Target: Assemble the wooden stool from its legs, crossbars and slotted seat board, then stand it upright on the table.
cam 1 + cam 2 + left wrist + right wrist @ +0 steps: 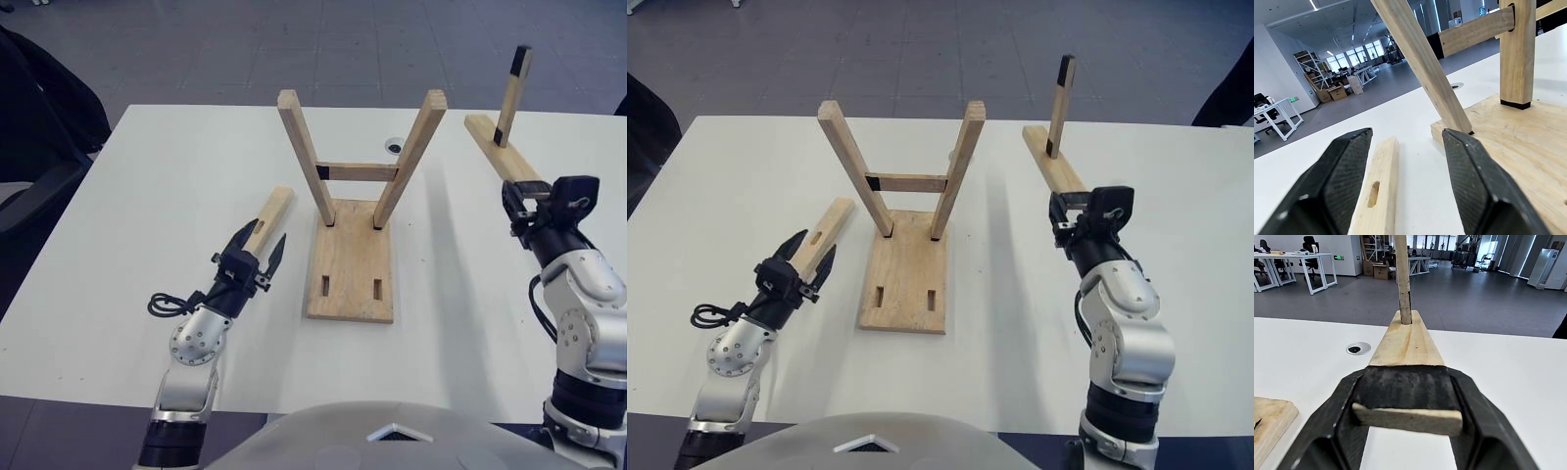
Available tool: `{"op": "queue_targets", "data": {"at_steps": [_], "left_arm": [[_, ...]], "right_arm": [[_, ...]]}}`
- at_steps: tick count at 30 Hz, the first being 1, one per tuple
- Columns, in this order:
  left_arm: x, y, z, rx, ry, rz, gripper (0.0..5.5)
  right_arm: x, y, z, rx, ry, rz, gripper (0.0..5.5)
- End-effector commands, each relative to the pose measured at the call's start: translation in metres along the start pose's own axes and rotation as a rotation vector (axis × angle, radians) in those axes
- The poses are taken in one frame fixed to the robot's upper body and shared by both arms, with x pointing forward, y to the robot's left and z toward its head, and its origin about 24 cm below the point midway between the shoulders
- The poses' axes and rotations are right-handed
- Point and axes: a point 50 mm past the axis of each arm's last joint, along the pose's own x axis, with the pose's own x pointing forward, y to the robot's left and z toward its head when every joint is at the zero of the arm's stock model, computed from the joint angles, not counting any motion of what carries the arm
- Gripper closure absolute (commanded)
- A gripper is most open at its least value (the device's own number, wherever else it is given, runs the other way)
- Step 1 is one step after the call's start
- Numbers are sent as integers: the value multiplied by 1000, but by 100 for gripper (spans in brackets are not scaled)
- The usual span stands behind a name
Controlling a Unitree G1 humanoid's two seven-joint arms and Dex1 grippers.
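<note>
A loose leg [272, 215] lies flat on the white tabletop [147, 196], just left of the seat board [350, 257]. Its near end lies below the fingers of the left gripper [266, 233]. Those fingers are partly open, not clamped on the wood. The left wrist view adds that the leg lies nearer one finger [1342, 171] than the other, though contact cannot be told, and that a small mortise hole [1373, 193] is cut in its top face

The right gripper [526, 188] is closed on the near end of a second leg [490, 145], which is held up over the right of the tabletop, well apart from the seat board. An upright crossbar [514, 93] with a black end stands from this leg's far part. In the right wrist view a dark pad [1405, 387] lies over the leg's top face with the pale end face showing beneath it, and a round cable grommet [1358, 348] sits in the tabletop beyond

The seat board lies flat mid-tabletop. Its two far slots hold the left standing leg [306, 157] and the right standing leg [411, 157], both leaning outward and joined by a horizontal crossbar [358, 171]. The two near slots [325, 285] show as bare cuts
</note>
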Motion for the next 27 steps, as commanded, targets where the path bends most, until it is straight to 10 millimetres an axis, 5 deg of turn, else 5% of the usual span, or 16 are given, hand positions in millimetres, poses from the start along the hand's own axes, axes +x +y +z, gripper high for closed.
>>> {"op": "queue_targets", "data": {"at_steps": [1,13,27], "left_arm": [[-2,4,-4,8,25,-15,286],[-4,-1,-5,7,27,-22,286],[-6,-4,-6,-3,41,-19,286]], "right_arm": [[-10,-11,-27,-23,105,-32,348],[-10,-10,-25,-73,59,-5,348],[-27,-14,-69,-34,272,-12,348]]}}
